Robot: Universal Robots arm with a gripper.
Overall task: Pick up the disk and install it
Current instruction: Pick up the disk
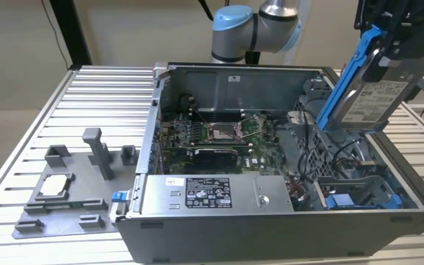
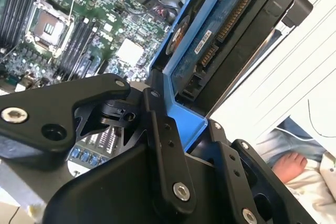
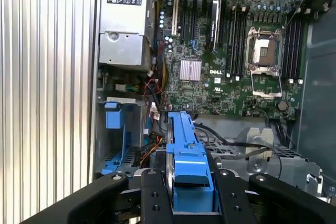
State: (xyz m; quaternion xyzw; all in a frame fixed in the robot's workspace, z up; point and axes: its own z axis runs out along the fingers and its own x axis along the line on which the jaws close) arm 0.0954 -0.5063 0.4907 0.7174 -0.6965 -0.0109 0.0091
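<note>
Two jaws pinch disk (image 1: 372,102) between them — held on edge above case (image 1: 271,232).

Exterior view high; wrist views probably share motherboard (image 3: 231,93) (image 2: 121,24).

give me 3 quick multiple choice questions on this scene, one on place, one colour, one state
1. Where is the disk?
A on the table
B in the pincer, above the case
C in a bay

2. Its rails are:
A blue
B red
C green

3. The case is:
A shut
B upside down
C open

Answers:
1. B, the pincer grips it over the case.
2. A, bright blue edges show in both wrist views.
3. C, the motherboard lies exposed.
</note>
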